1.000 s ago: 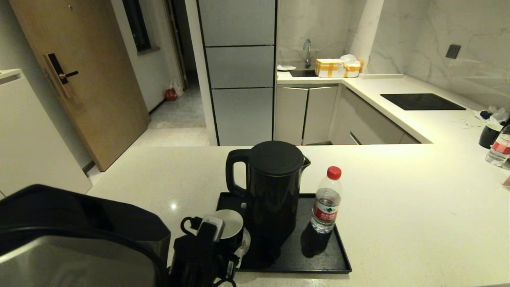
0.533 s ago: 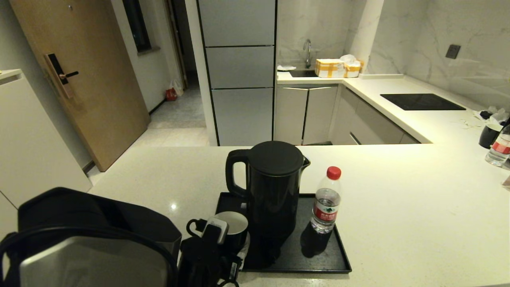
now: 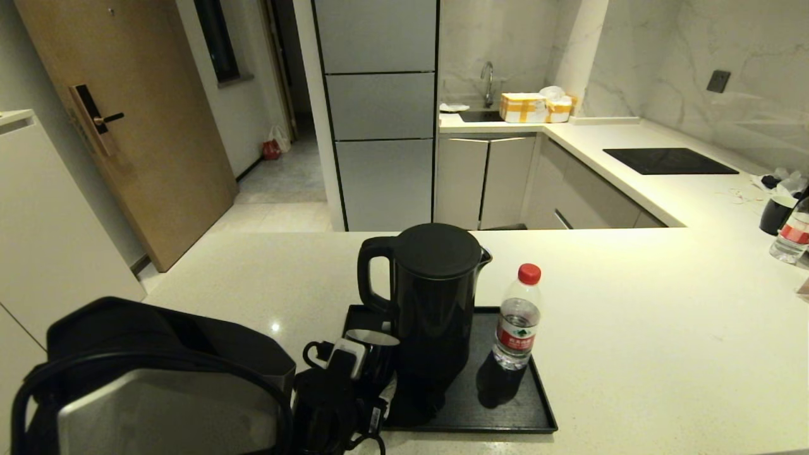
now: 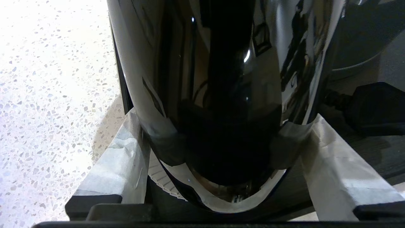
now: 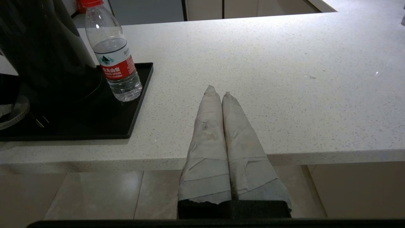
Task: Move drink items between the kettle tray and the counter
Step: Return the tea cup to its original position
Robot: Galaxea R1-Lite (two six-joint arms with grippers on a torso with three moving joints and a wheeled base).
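The right gripper (image 5: 218,91) is parked nearest, well above the counter's front edge and to the right of the kettle, its 2 taped fingers pressed together on nothing.

The left gripper (image 4: 218,148) is seen at the near left foot of the electric kettle (image 3: 436,297), and its 2 taped fingers (image 4: 126,158) are clamped on the sides of the small black cup (image 4: 227,95). Compared with 1 second ago, the cup is carried slightly toward the kettle and is tipped: its white inside, broadly shown then, is now reduced to a thin sliver in the head view. A ridged white edge, probably the saucer (image 4: 159,177), is glimpsed beneath the cup; whether contact is already broken cannot be told.

This is judged to be the start of the cup's lift, so its transfer to the counter (image 3: 663,328) is under way but not yet done.

The kettle is left standing on the black tray (image 3: 505,411), and the red-capped water bottle (image 3: 518,319) is kept upright on the tray just right of the kettle. The cup is very close to the kettle's wall, so a knock is a risk to be watched.
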